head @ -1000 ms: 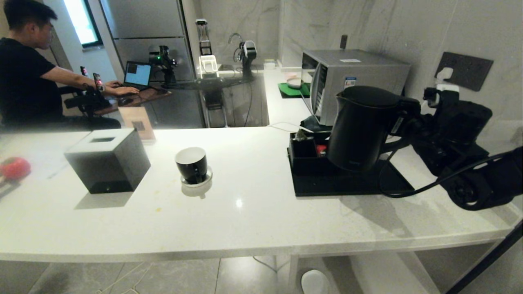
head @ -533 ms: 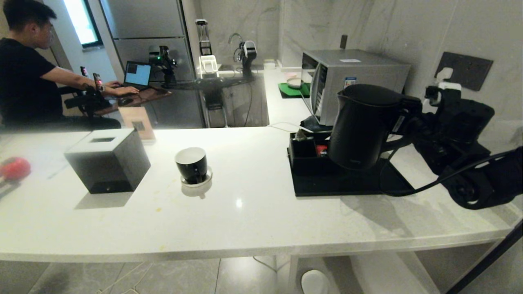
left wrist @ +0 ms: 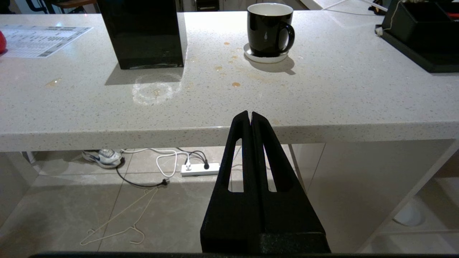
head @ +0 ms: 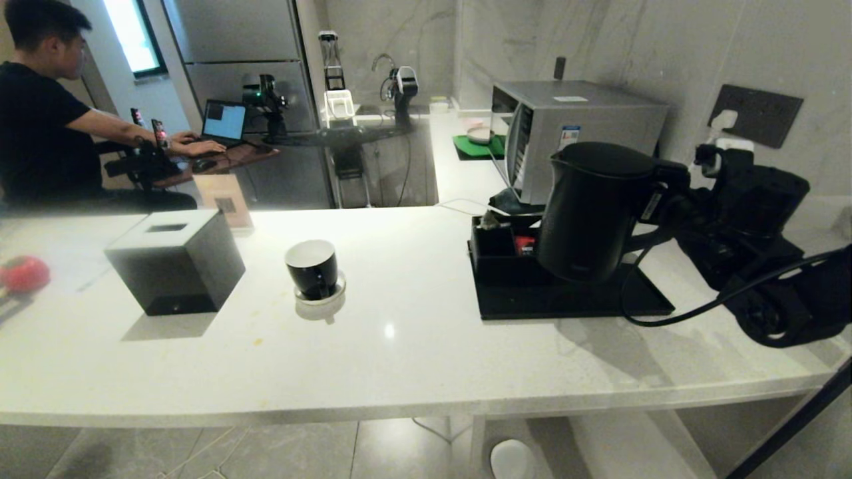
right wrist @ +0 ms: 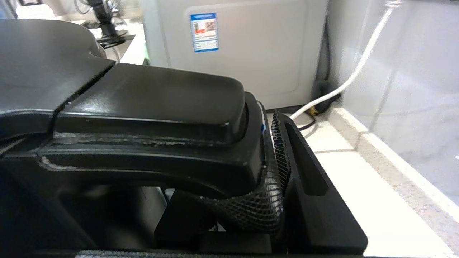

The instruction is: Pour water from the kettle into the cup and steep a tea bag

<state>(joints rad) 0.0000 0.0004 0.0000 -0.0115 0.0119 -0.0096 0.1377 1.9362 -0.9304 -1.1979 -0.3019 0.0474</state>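
Your right gripper [head: 669, 193] is clamped on the handle of the kettle [head: 589, 209], coming at it from the right side of the counter [head: 399, 332]; in the right wrist view a meshed finger pad [right wrist: 276, 157] presses against the end of the handle. The kettle stands upright at the right of the scene, over the black tray [head: 566, 299], its spout turned left; you cannot tell from these views whether its base touches the tray or hangs just above it. A black cable [head: 672, 319] loops from the arm down past the tray's right near corner. At the tray's left end sits a black caddy [head: 496, 249], with a small red packet [head: 524, 244] inside it and a pale tea bag [head: 491, 221] on its far rim. The cup [head: 311, 268] stands on its white saucer [head: 319, 296] near the middle of the counter, well apart from the kettle and to its left, white inside showing and handle toward the near right. Left of the cup is a black tissue box [head: 176, 259], and a red object [head: 23, 274] lies at the far left. Behind the kettle is a microwave [head: 572, 126]. Your left gripper [left wrist: 250, 118] is parked below the counter's near edge with its fingers pressed together, grasping nothing. A person [head: 40, 113] sits at a laptop [head: 223, 122] in the far left background.
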